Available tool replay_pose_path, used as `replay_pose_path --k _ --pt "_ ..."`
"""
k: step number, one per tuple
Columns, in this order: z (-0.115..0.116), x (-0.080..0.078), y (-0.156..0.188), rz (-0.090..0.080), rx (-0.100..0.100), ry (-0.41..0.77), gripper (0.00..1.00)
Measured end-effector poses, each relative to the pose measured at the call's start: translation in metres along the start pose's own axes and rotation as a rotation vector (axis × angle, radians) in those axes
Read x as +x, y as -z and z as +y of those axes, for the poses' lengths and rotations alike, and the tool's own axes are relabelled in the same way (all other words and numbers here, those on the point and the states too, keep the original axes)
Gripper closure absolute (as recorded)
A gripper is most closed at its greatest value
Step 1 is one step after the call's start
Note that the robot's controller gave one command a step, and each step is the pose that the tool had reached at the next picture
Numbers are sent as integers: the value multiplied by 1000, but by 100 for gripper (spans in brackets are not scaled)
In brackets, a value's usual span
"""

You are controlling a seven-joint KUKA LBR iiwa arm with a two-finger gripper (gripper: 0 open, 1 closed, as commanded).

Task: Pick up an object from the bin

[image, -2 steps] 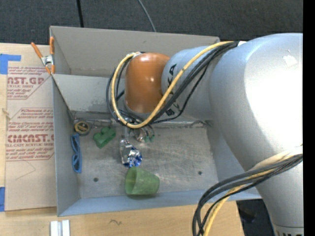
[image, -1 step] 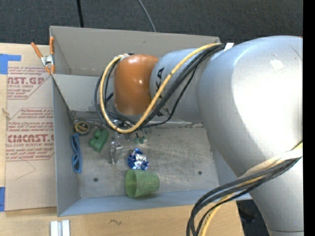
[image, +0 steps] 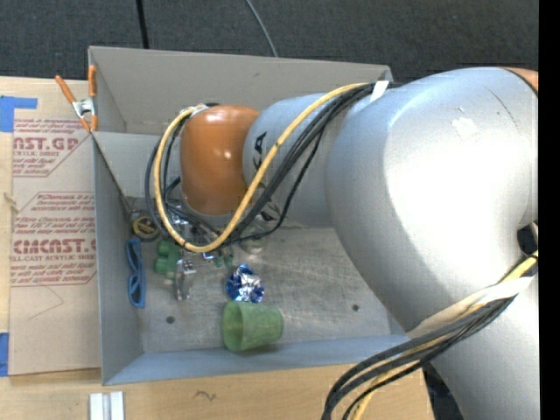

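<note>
The arm [image: 437, 208] reaches in from the right and covers much of the grey metal bin [image: 236, 81]. Its orange cover [image: 214, 160] and loops of yellow and black cables [image: 166, 160] hang over the bin's left half. Below the cover, the gripper [image: 184, 276] is low over the left-centre of the bin's floor. Whether it is apart or together cannot be told, since the metal parts there blur into one another.

Just beside the gripper, on its left, lie small green pieces [image: 164, 259]; contact cannot be made out. A blue loop-shaped thing [image: 135, 274] lies along the left wall, and a brass-coloured ring [image: 144, 227] lies in the left back corner. To the gripper's right lies a crumpled blue-and-white wrapper [image: 245, 284]. In front of that, a green cup [image: 252, 326] lies on its side near the front wall.

The bin's floor [image: 332, 269] is dull, scuffed grey metal with a few small dark spots, and it is bare to the right of the wrapper. Its walls slope outward. Beyond the back wall is a dark, finely textured floor [image: 367, 16].
</note>
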State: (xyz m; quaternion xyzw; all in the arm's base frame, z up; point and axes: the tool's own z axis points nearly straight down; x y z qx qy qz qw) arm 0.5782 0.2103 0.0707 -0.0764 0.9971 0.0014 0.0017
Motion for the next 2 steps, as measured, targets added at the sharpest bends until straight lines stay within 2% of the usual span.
replay_pose_path --k 1,2 --pt "0 -1 2 -1 -1 -1 100" --pt "-24 34 144 -5 2 304 100"
